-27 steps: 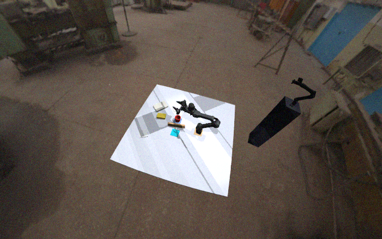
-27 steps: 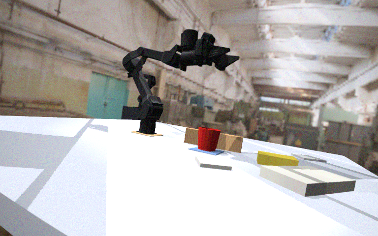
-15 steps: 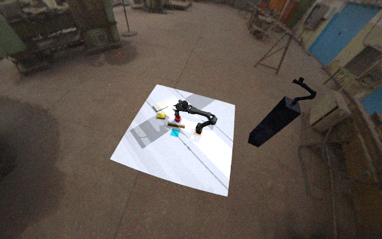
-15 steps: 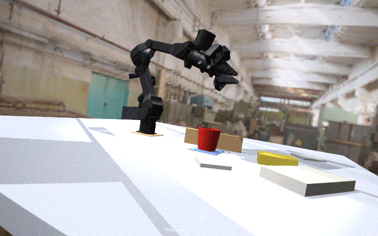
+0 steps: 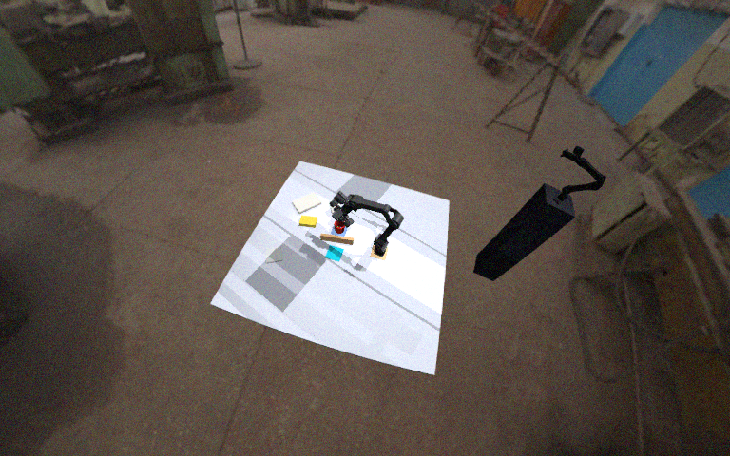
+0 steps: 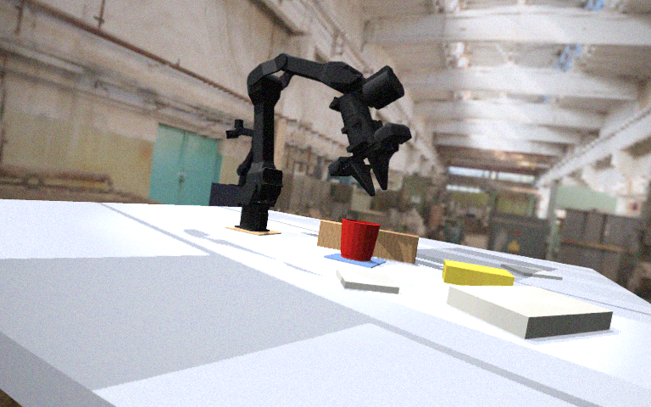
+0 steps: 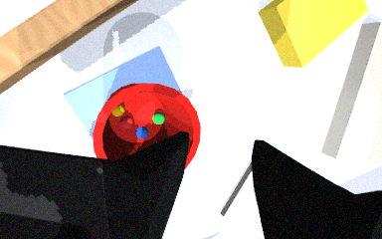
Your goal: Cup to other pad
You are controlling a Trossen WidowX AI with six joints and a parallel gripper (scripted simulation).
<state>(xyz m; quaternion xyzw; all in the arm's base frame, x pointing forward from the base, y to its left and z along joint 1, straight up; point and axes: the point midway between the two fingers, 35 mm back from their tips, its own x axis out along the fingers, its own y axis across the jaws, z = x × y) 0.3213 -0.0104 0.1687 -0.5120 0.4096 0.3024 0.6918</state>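
Observation:
A red cup (image 5: 338, 226) (image 6: 358, 238) (image 7: 144, 124) stands upright on a light blue pad (image 6: 370, 263) (image 7: 144, 70). It holds four marbles: a yellow marble (image 7: 117, 111), a green marble (image 7: 158, 118), a blue marble (image 7: 142, 132) and a red marble. The other pad (image 5: 335, 253) is cyan and lies on the far side of a wooden bar (image 5: 336, 238) (image 6: 398, 244) (image 7: 45, 35). My gripper (image 5: 339, 218) (image 6: 378, 189) (image 7: 220, 144) hangs above the cup and a little to its side, pointing down. Its fingers are partly apart with nothing between them.
A yellow block (image 5: 307, 220) (image 6: 475, 273) (image 7: 308, 25) and a white slab (image 5: 306, 202) (image 6: 523, 311) lie near the cup. A flat grey plate (image 6: 367, 281) lies in front of the pad. A thin grey strip (image 7: 348, 90) lies by the yellow block.

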